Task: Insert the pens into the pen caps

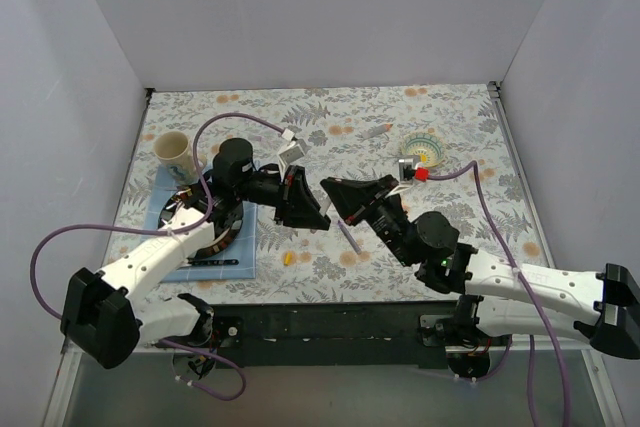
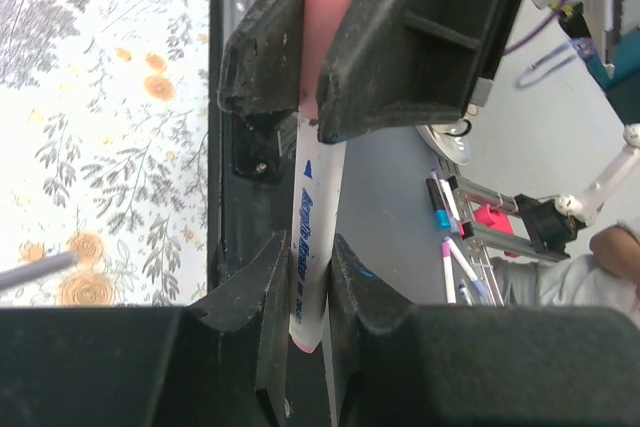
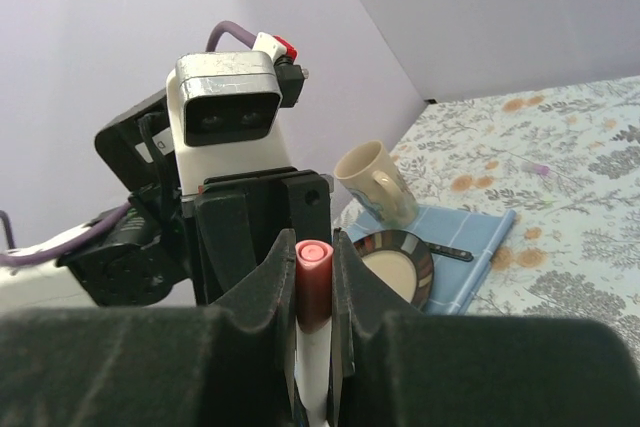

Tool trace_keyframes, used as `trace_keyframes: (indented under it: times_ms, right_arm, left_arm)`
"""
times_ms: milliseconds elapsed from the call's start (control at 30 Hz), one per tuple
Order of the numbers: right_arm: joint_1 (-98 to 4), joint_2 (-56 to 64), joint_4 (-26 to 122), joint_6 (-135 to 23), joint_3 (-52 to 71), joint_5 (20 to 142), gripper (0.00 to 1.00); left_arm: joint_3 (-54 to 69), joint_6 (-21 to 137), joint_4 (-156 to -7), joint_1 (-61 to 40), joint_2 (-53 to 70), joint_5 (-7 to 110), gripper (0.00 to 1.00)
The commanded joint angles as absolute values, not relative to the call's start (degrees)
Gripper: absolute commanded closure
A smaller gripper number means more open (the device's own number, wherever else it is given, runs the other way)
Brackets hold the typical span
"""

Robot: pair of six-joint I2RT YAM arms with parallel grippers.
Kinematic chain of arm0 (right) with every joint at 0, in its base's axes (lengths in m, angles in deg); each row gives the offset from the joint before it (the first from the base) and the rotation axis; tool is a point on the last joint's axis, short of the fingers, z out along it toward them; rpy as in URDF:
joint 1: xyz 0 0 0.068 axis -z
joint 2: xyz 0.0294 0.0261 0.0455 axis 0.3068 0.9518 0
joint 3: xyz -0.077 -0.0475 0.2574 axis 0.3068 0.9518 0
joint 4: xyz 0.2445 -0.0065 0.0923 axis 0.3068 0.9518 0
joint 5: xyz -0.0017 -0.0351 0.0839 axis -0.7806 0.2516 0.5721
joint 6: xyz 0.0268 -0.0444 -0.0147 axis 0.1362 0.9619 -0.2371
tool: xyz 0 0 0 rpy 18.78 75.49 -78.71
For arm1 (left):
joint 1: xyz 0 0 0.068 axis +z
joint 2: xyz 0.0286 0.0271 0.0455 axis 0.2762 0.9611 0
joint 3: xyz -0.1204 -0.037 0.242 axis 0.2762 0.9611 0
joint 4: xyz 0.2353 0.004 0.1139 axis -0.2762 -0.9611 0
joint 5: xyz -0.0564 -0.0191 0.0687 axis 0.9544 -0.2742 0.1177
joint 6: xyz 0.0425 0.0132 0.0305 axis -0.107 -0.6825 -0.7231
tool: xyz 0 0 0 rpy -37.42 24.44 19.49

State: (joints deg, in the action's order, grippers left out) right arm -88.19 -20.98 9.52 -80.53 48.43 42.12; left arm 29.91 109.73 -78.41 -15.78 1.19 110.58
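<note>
Near: left pincer (image 2: 305,282) narrow, clamped on pen (image 2: 318,207) barrel. Pen axis runs 6 to 12 o'clock. Pink end (image 2: 325,17) at 12, clamped in right pincer (image 3: 312,277), also narrow. Both meet above the table (image 1: 350,112). Next move likely the right pincer letting go.

Two pens (image 2: 318,217) (image 1: 350,237), one mug (image 1: 173,154), two plates (image 3: 422,253)

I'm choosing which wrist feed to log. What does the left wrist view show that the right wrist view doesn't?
Only left wrist: blue print on the white-pink pen, and a grey stick. Only right wrist: a mug, and a plate on a blue mat. Both: the floral tablecloth, and that pen clamped by the left gripper and the right gripper.
</note>
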Motion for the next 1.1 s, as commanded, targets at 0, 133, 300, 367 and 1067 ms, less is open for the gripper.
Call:
trace_keyframes:
  times_ms: [0, 133, 300, 367, 1067]
  right_arm:
    - [-95.1, -20.2, 26.3, -79.4, 50.0, 58.6, 0.99]
    - [-94.9, -20.4, 22.9, -78.1, 46.0, 57.1, 0.96]
    - [-94.9, -19.1, 21.7, -76.7, 41.5, 55.4, 0.79]
    - [-94.9, -18.8, 21.8, -76.1, 39.6, 54.9, 0.67]
    - [-93.5, -24.6, 44.9, -68.6, 29.0, 38.8, 0.17]
  left_arm:
    - [26.5, 114.7, -57.7, -10.8, -1.6, 101.3, 1.0]
    - [30.0, 113.6, -58.3, -10.8, -3.2, 101.4, 1.0]
    - [31.7, 112.3, -60.2, -10.9, -4.6, 99.7, 1.0]
    - [32.0, 111.2, -61.6, -10.8, -5.1, 99.2, 1.0]
    - [35.4, 109.9, -64.5, -10.8, -7.0, 94.4, 1.0]
